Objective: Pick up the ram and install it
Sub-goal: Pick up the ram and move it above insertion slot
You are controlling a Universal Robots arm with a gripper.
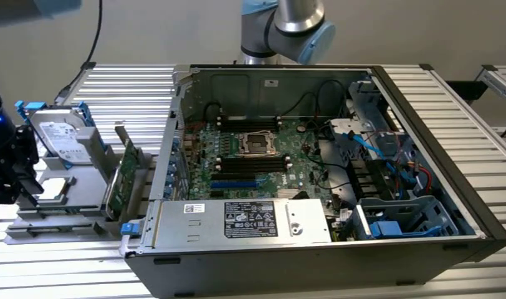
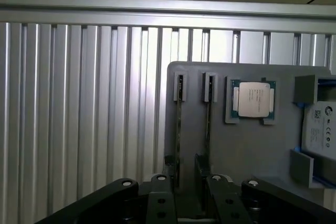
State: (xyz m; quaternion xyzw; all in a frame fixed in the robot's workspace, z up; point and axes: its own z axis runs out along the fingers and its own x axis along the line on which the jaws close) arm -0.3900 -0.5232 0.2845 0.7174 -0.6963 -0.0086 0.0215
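Parted black fingers hover over the ram in its grey holder: pickup approach, likely needing careful alignment astride it.

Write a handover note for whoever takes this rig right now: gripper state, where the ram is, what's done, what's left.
Gripper: open, holding nothing, hovering over the grey tray at its two card slots.
Ram: apparently the shorter of two boards standing on edge in the tray, next to the CPU; not gripped.
Computer case: open; the motherboard's long black slots look unfilled.
Done: gripper lined up above the tray.
Left: the pickup and the install.
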